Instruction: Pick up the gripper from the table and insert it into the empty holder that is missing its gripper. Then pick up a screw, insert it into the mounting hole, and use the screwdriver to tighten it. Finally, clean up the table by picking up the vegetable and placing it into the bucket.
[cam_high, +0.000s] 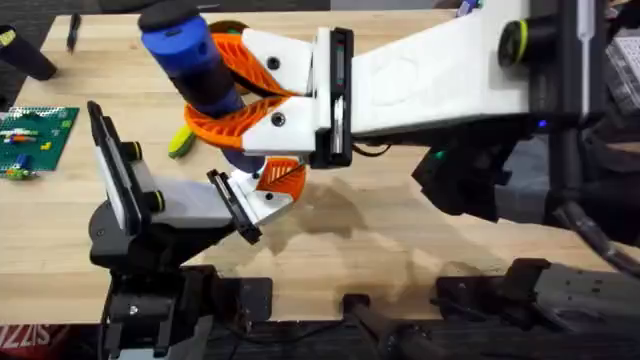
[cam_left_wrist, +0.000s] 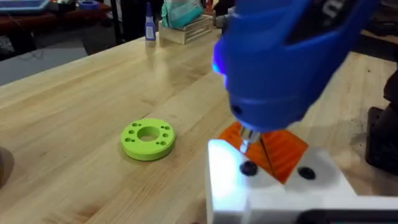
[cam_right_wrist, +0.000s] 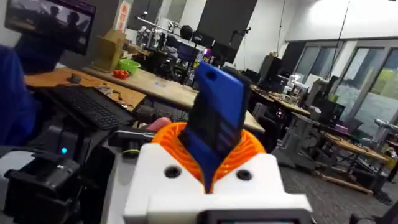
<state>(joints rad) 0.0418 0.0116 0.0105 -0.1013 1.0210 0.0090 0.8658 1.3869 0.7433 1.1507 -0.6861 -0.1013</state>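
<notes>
My right gripper (cam_high: 215, 90) reaches across the table and is shut on the blue screwdriver (cam_high: 190, 55), which stands upright between its orange pads (cam_right_wrist: 249, 152). The screwdriver's (cam_left_wrist: 280, 62) thin bit is just short of a dark screw (cam_left_wrist: 249, 168) in the mounting hole of the white holder (cam_left_wrist: 236, 186). The orange gripper (cam_left_wrist: 277, 149) sits in that holder, which is at the end of my left arm's gripper (cam_high: 262, 190). The yellow-green vegetable (cam_high: 180, 142) lies on the table beside the screwdriver. The bucket is mostly hidden behind my right gripper; a brown rim (cam_high: 232, 27) shows.
A lime-green disc with holes (cam_left_wrist: 148, 138) lies on the wood left of the holder. A green circuit board (cam_high: 35, 135) sits at the table's left edge, with a black object (cam_high: 25, 55) beyond it. My right arm (cam_high: 430, 80) spans the table's middle.
</notes>
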